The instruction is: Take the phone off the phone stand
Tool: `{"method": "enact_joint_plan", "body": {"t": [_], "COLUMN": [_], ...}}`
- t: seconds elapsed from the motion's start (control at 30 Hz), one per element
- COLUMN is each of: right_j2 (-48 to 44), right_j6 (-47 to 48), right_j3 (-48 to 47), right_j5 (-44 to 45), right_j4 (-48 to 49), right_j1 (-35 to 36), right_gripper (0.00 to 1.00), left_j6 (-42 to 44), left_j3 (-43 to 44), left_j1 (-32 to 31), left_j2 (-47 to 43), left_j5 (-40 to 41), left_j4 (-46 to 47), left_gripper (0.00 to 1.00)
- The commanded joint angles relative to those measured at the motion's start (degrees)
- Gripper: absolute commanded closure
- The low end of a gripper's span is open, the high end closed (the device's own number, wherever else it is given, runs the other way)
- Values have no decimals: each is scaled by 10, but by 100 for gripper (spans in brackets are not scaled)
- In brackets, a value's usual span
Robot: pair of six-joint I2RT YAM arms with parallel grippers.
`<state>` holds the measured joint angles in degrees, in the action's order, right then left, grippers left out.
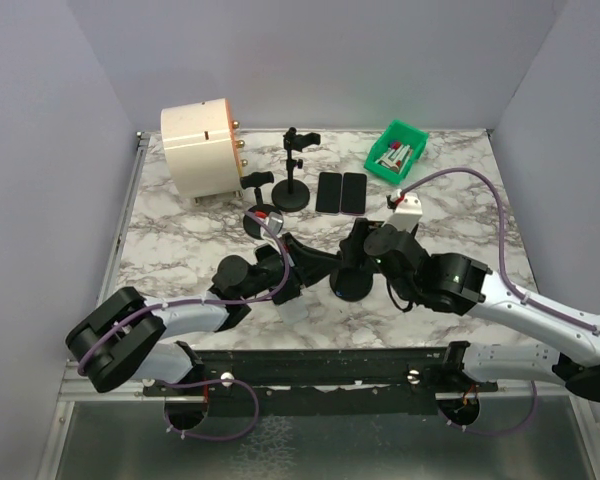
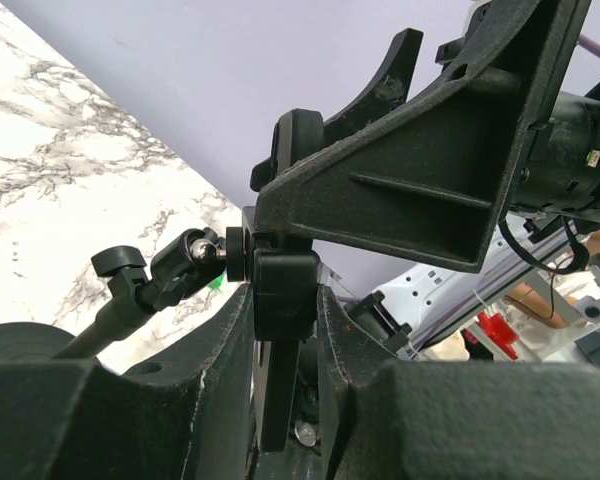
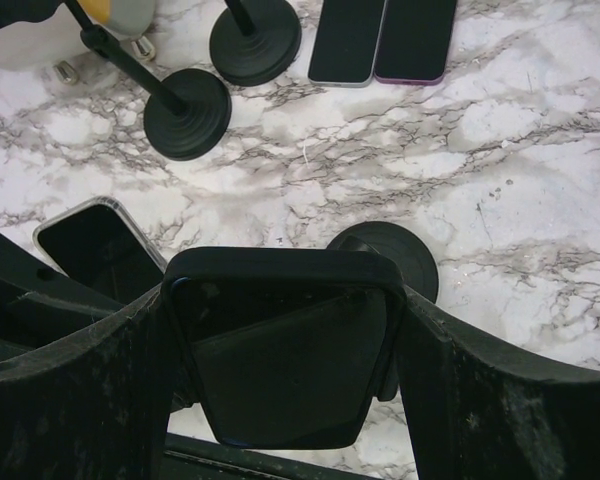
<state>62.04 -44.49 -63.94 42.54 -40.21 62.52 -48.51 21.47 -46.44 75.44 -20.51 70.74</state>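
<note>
A black phone (image 3: 280,375) in a dark case sits upright in the clamp of a black phone stand, whose round base (image 1: 348,287) is on the marble table (image 1: 460,215). The base also shows in the right wrist view (image 3: 400,255). My right gripper (image 3: 285,300) is shut on the phone, one finger on each long edge. My left gripper (image 2: 285,340) is shut on the stand's clamp piece (image 2: 283,290), just beside its ball joint (image 2: 198,250). In the top view the two grippers, left (image 1: 288,265) and right (image 1: 355,250), meet over the stand.
Two dark phones (image 1: 341,193) lie flat at the back. Two other black stands (image 1: 292,192) (image 1: 265,218) stand nearby. A white-and-orange cylinder (image 1: 200,148) is at the back left, a green bin (image 1: 397,150) at the back right. A clear-cased phone (image 3: 100,250) is beside the left arm.
</note>
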Motion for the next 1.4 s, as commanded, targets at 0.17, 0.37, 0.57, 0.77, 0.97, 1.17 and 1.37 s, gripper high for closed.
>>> {"method": "enact_joint_plan", "body": {"t": [0.17,0.37,0.57,0.77,0.97,1.17,1.37], "right_j2": [-38,-49,-61,-27,-5,5,15], "right_j6": [53,64,73,70,76,75,69], "right_j3": [16,3,6,-7,-27,-37,-47], "right_j5": [30,-5,-33,-18,-12,-10,-5], "right_j4": [-112,-93,-78,-101,-103,-105,-111], "right_j1": [-22,-22,-22,-22,-22,-22,-22], "right_gripper": [100,100,100,100,100,100,100], "left_j6": [-9,-2,1,9,33,45,58], "left_j3": [-11,5,17,45,54,66,78], "left_j1": [33,33,32,28,18,10,-6], "left_j2": [31,34,42,45,19,8,1], "left_j5": [65,75,57,-14,-23,-26,-17], "left_j4": [-33,-61,-71,-81,-111,-129,-145], "left_gripper": [100,100,100,88,63,50,41]}}
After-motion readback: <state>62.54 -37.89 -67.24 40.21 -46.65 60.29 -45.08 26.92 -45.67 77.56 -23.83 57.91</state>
